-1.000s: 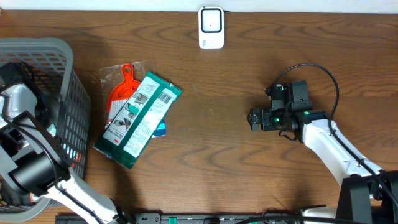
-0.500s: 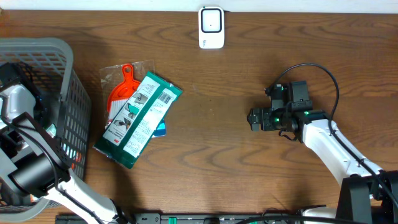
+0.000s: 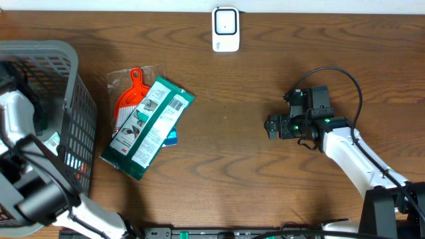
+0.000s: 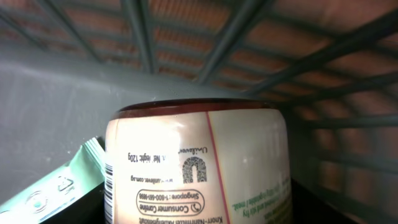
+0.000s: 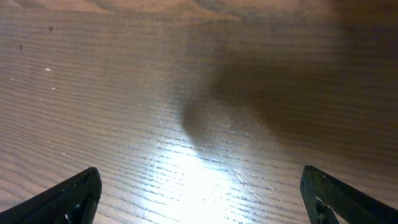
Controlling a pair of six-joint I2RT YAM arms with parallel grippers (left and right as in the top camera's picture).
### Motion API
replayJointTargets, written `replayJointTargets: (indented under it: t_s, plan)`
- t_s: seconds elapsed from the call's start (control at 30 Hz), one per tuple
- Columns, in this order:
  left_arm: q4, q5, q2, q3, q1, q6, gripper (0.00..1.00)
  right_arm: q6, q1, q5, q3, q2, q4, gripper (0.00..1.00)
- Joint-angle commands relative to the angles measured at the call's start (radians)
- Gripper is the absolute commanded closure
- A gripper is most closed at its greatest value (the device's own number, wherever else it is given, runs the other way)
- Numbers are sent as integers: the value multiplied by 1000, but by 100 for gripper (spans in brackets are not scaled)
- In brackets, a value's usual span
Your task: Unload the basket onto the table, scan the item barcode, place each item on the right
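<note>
A cream-labelled jar (image 4: pixel 193 155) with a dark rim and a barcode on its left edge fills the left wrist view, inside the grey basket (image 3: pixel 70 86). My left gripper (image 4: pixel 198 214) is shut on the jar, with its dark fingers just showing at either side. From overhead the left arm (image 3: pixel 16 119) reaches into the basket and hides both jar and gripper. The white scanner (image 3: pixel 226 29) stands at the table's far edge. My right gripper (image 3: pixel 272 126) hangs open over bare wood, its fingertips (image 5: pixel 74 196) wide apart with nothing between them.
A green packet (image 3: pixel 151 126) lies on the table beside the basket, over an orange-red utensil in a clear wrapper (image 3: pixel 129 96) and a blue item (image 3: pixel 171 138). A pale green packet (image 4: pixel 50 186) lies next to the jar in the basket.
My left arm has risen slightly inside the basket. The right arm and the items on the table have stayed still.
</note>
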State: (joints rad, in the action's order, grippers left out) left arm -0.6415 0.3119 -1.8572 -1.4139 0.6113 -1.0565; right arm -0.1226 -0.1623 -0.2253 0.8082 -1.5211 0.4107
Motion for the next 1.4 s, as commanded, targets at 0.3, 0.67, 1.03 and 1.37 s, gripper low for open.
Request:
replayJointTargets:
  t_s: [0.3, 0.67, 1.03, 1.37]
  plan:
    - [58, 14, 393, -2, -2, 183, 92, 8, -9, 16, -6, -4, -11, 1]
    - [137, -75, 754, -2, -2, 279, 92, 8, -9, 15, -6, -4, -30, 1]
    - [324, -440, 815, -2, -192, 278, 92, 34, -9, 15, -6, -4, -33, 1]
    - [340, -428, 686, -2, -624, 477, 92, 35, -9, 15, -6, -4, -40, 1]
